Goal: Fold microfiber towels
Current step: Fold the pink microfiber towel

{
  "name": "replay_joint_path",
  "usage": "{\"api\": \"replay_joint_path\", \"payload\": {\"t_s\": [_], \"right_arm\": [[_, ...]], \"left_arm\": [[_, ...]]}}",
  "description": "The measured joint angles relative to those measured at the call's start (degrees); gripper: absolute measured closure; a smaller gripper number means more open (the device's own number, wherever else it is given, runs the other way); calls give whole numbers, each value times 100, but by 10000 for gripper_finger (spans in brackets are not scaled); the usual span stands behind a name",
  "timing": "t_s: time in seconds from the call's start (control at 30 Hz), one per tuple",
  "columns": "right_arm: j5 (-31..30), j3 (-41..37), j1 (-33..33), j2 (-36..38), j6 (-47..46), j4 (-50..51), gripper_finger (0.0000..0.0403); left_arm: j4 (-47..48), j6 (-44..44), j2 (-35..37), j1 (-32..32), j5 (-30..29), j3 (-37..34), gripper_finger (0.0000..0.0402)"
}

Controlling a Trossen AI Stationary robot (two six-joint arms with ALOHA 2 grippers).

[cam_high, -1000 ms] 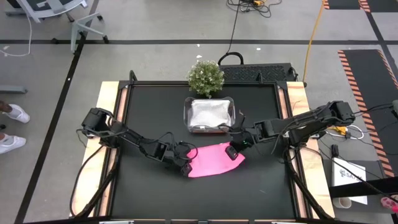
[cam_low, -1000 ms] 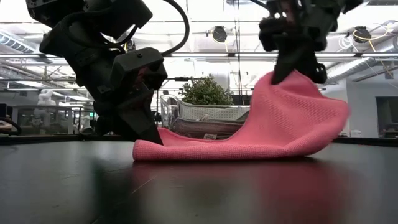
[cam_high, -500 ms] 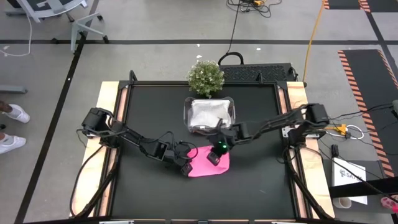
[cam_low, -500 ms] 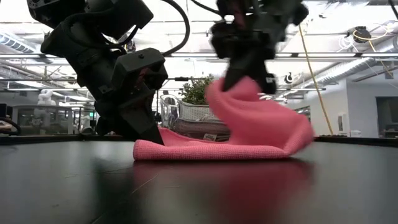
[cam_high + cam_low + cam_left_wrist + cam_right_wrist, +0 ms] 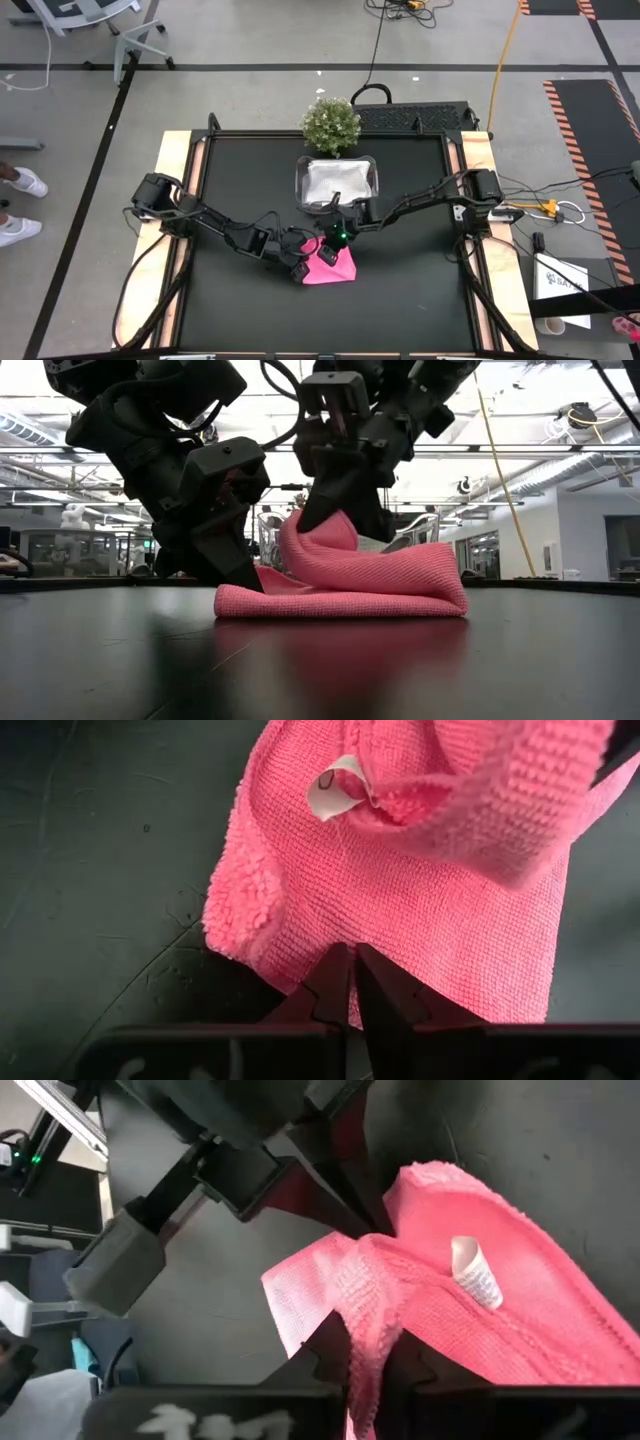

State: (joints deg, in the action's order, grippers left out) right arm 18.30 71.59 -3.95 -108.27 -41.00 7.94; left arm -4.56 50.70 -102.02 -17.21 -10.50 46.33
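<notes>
The pink towel [image 5: 334, 264] lies on the black table [image 5: 240, 180], a little toward my side of its middle, doubled into a small wedge with the upper layer not yet laid flat. It is soft and light, with a nubbly pile that drapes and bulges at the fold, as I read it in the low view; I judge it will slump wherever it isn't held, so edges and corners are the places to take it, not the middle. My right gripper [image 5: 322, 520] has its fingers pinched on the raised edge, carried over above the lower layer near the white care tag [image 5: 476, 1276]. My left gripper [image 5: 350, 982] is clamped on the lower layer's edge, pinning it to the table. Behind the towel sits a clear tub [image 5: 338, 185] with grey cloth in it, and a small potted plant [image 5: 330, 123] beyond that. I cannot make out how many cloths the tub holds, and the arms hide the towel's left end in the low view.
</notes>
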Motion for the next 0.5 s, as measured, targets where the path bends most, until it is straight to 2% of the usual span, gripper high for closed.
{"api": "replay_joint_path", "payload": {"t_s": [0.13,0.23,0.5], "right_arm": [[-4,-2,49,140,154,138,380],[-58,-2,94,448,156,618,397],[-1096,-2,90,1509,207,3199,391]], "left_arm": [[3,2,1,0,1,0,376],[19,18,2,0,4,2,376],[58,88,7,0,16,6,376]]}}
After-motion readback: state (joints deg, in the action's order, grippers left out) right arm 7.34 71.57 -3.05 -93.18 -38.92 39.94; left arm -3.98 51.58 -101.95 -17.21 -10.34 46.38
